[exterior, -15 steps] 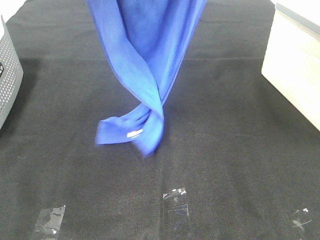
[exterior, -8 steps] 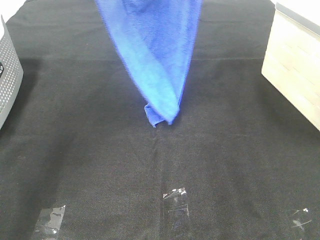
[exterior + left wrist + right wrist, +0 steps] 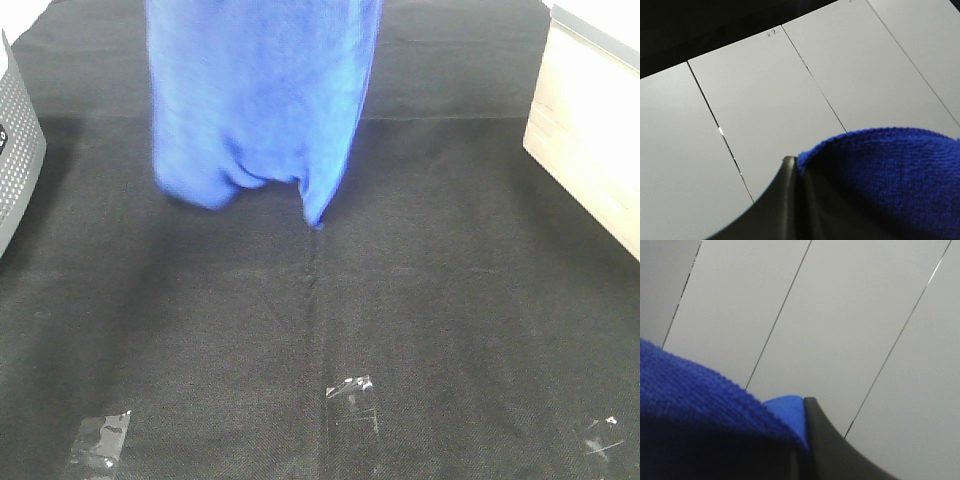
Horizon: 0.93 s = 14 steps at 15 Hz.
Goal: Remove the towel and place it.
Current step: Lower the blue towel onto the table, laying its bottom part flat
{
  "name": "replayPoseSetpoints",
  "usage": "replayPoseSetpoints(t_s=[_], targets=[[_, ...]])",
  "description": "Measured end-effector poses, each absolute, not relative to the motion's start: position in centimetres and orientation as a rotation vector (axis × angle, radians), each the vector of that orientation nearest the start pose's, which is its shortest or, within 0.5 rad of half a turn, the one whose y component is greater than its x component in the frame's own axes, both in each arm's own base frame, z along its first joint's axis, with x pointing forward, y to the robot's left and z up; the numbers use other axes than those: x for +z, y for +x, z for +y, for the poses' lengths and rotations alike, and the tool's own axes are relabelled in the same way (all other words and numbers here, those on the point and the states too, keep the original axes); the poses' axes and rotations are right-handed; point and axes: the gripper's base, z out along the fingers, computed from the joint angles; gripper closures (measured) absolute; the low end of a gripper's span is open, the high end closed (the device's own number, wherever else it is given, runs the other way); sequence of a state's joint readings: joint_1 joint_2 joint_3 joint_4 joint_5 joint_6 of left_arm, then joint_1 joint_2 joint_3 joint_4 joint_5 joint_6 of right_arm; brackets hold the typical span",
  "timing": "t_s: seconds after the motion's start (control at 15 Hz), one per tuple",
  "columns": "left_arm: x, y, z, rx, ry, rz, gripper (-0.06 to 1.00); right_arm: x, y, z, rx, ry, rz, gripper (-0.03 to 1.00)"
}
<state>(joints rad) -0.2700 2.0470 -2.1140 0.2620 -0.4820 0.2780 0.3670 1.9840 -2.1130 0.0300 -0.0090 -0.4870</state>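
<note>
Clear tape scraps [image 3: 352,392] lie nearest, at 6 o'clock on the black-clothed counter [image 3: 450,300]. Beyond them the towel [image 3: 255,110] hangs from 12 o'clock, its hem low over the cloth. Best lowered slowly and drawn toward 6, so it spreads flat. The left fingers [image 3: 785,205] and right fingers [image 3: 840,460] each pinch its top edge. A grey basket [image 3: 15,170] at 9 and a pale box [image 3: 590,150] at 3 flank the drop, and neither seems to block it.
</note>
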Motion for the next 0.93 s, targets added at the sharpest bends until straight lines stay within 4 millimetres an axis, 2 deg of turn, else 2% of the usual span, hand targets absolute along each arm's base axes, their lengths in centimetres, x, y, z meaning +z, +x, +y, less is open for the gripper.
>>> replayPoseSetpoints(t_s=[0.13, 0.27, 0.47, 0.8, 0.93], targets=[[47.1, 47.8, -14.2, 0.177, 0.446, 0.81, 0.94, 46.5, 45.8, 16.3, -0.098, -0.503, 1.199, 0.97], [45.7, 50.2, -13.9, 0.206, 0.429, 0.815, 0.94, 45.9, 47.2, 16.0, -0.101, -0.468, 1.162, 0.97], [44.3, 51.7, -13.4, 0.219, 0.418, 0.82, 0.94, 44.6, 48.5, 15.4, -0.081, -0.426, 1.161, 0.97], [44.1, 51.9, -12.9, 0.228, 0.413, 0.823, 0.94, 44.5, 48.6, 15.2, -0.082, -0.423, 1.17, 0.97], [44.6, 51.7, -12.7, 0.236, 0.408, 0.807, 0.94, 45.0, 48.5, 15.0, -0.084, -0.415, 1.157, 0.97]])
